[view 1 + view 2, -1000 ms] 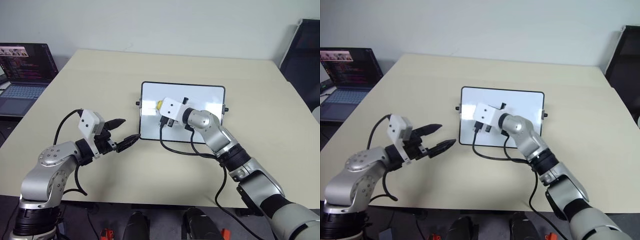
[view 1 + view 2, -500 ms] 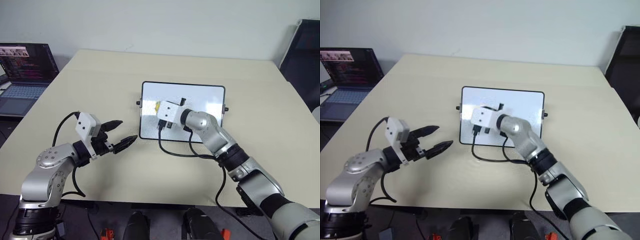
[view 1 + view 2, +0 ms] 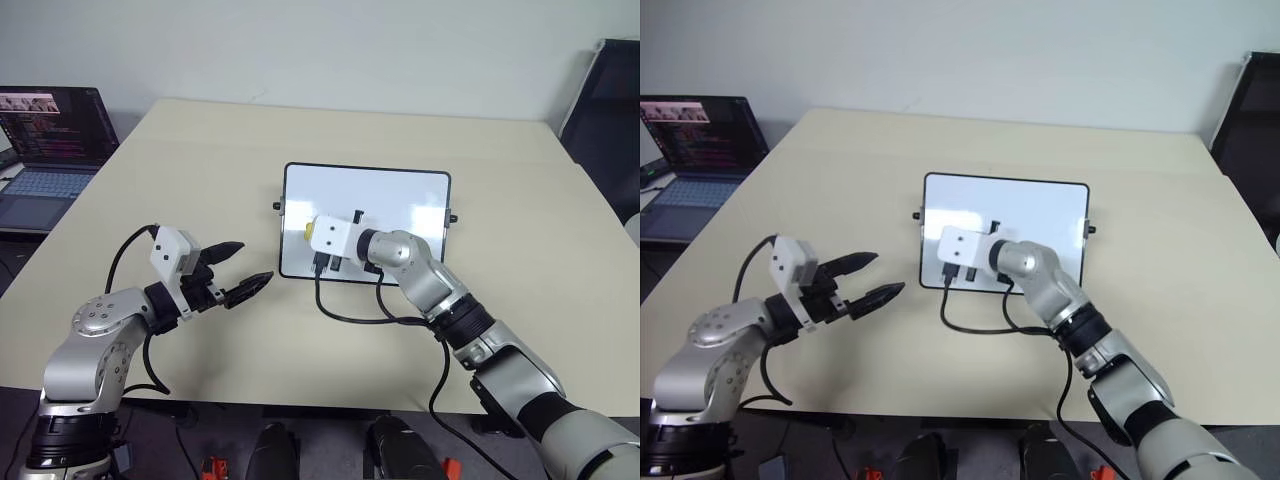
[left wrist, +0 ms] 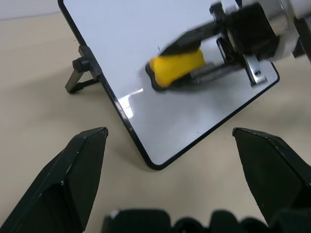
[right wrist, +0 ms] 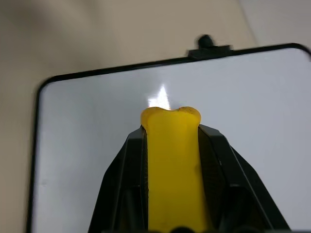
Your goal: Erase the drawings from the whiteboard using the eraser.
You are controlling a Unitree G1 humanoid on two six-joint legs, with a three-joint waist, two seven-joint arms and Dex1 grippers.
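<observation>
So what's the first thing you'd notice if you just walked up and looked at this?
Probably the bright yellow eraser, pinched in the right gripper and pressed on the whiteboard in the middle of the beige table. Next, the left gripper, fingers spread open, hovering over the table beside the board's left edge. A lit laptop sits at the far left.

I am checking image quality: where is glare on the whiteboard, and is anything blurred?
Right wrist view: a bright glare spot on the whiteboard just beyond the eraser. Left wrist view: a small glare streak near the board's frame; the right claw looks motion-blurred.
</observation>
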